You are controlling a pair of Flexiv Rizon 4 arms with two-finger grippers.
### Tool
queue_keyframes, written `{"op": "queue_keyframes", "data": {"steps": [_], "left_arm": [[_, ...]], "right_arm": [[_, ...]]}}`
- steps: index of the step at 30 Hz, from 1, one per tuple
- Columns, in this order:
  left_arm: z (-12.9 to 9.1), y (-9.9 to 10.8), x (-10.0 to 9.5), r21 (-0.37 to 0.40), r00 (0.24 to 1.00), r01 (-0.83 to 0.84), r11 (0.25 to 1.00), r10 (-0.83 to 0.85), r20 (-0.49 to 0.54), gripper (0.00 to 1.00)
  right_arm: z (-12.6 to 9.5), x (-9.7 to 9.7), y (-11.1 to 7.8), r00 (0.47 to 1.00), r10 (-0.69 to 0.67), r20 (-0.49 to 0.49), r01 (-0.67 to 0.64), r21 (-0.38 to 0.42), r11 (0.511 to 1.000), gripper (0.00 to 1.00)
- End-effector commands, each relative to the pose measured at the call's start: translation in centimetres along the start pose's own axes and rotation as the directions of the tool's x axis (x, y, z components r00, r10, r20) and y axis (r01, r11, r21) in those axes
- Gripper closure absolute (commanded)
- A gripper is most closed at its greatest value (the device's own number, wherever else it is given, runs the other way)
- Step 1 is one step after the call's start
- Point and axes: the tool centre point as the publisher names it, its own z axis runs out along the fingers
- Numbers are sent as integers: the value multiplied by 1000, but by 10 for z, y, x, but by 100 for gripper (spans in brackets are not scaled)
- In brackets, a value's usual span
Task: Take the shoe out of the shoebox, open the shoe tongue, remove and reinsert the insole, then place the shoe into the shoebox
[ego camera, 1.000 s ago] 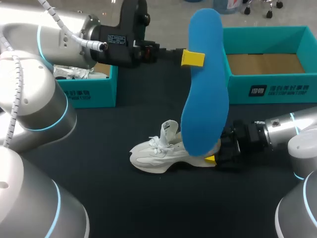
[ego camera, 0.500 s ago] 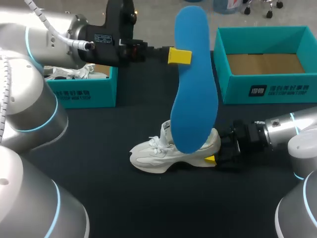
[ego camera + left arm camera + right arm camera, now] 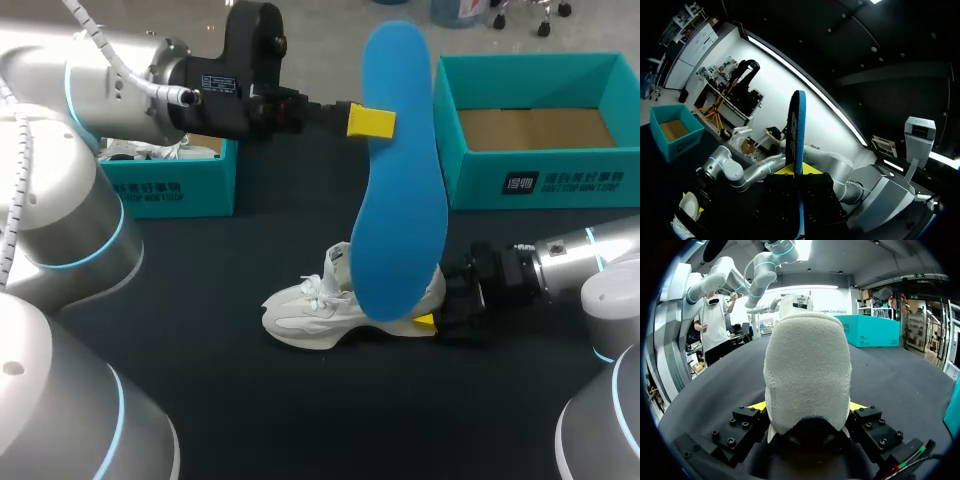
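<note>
A white shoe (image 3: 318,305) stands upright on the black table, toe to the left. My right gripper (image 3: 432,312) is at its heel; in the right wrist view the heel (image 3: 807,370) fills the gap between the two yellow tips and my right gripper (image 3: 807,407) is shut on it. My left gripper (image 3: 372,121) is high above the table, shut on the upper part of a blue insole (image 3: 400,175). The insole hangs nearly upright with its lower end in front of the shoe's opening. The left wrist view has the insole (image 3: 799,145) edge-on between the fingers.
A teal shoebox (image 3: 530,182) with a bare cardboard floor stands at the back right. A second teal box (image 3: 175,190) sits at the back left behind my left arm, with white shoe parts (image 3: 150,150) inside. Black tabletop lies in front of the shoe.
My left arm carried the insole to the left, then part of the way back right, and its lower end now hangs a little lower over the shoe. The right gripper and shoe stayed put.
</note>
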Motion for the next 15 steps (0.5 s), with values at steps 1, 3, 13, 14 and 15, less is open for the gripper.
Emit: {"op": "queue_keyframes", "data": {"steps": [1,3,13,14,15], "left_arm": [[2,-1,-1,-1,1000,0,1000,0,-1,100],[2,-1,-1,-1,1000,0,1000,0,-1,100],[2,-1,-1,-1,1000,0,1000,0,-1,100],[2,-1,-1,-1,1000,0,1000,0,-1,100],[2,-1,-1,-1,1000,0,1000,0,-1,100]], "right_arm": [[4,-1,-3,1000,1,0,-1,1,1000,100],[4,-1,-3,1000,1,0,-1,1,1000,100],[4,-1,-3,1000,1,0,-1,1,1000,60],[4,-1,-3,1000,1,0,-1,1,1000,21],[4,-1,-3,1000,1,0,-1,1,1000,0]]}}
